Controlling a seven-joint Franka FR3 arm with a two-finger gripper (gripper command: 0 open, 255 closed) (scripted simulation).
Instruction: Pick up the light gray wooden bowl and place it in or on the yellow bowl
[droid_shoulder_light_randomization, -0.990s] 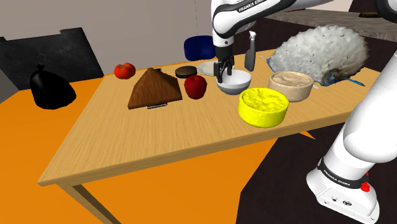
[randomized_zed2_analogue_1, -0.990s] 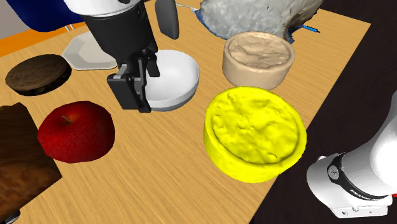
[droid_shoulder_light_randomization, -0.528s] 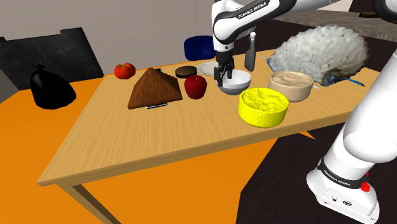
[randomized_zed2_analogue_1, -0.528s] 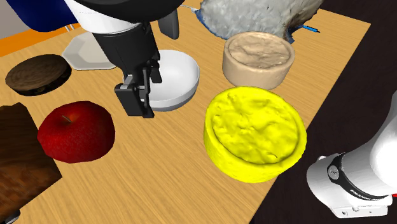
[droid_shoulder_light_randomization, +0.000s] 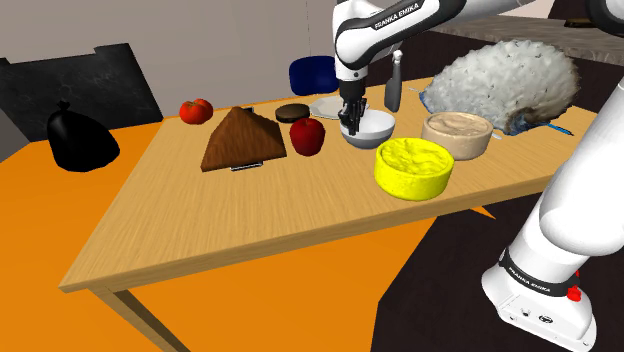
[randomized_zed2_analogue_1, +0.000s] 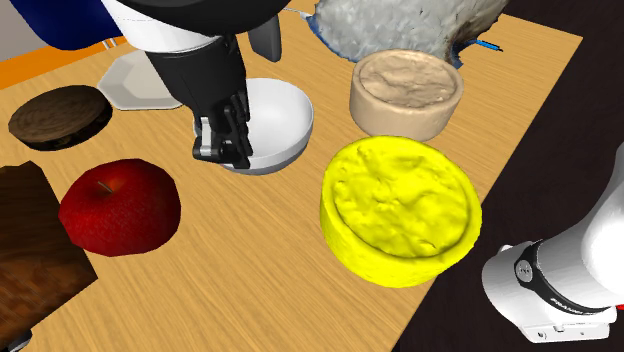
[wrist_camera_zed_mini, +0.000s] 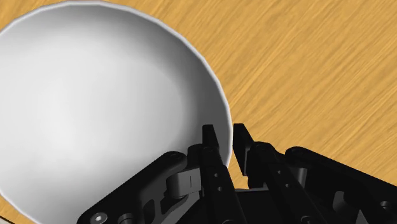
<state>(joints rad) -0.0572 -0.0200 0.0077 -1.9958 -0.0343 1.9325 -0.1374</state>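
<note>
So the gripper (wrist_camera_zed_mini: 225, 145) is pinched nearly shut on the rim of the pale grey bowl (wrist_camera_zed_mini: 95, 108). One finger (wrist_camera_zed_mini: 210, 139) is inside the wall and the other is outside, with just the thin rim between them, so it's gripping the bowl's edge. The bowl looks to be sitting on the wooden table (randomized_zed2_analogue_1: 250, 285), upright. The gripper comes straight down on the side of the rim toward the second exterior view's left.

In that view a red apple (randomized_zed2_analogue_1: 120, 207) sits left of the gripper and nearer the camera, close by but not touching. A dark flat disc (randomized_zed2_analogue_1: 58, 115) lies farther left. The yellow bowl (randomized_zed2_analogue_1: 400, 210) is to the right of the grey bowl and nearer. It stands close beside the grey bowl with a small gap. A tan bowl (randomized_zed2_analogue_1: 405, 92) is behind the yellow one. A big fluffy grey thing (droid_shoulder_light_randomization: 510, 78) sits at the table's far right in the shoulder view.
</note>
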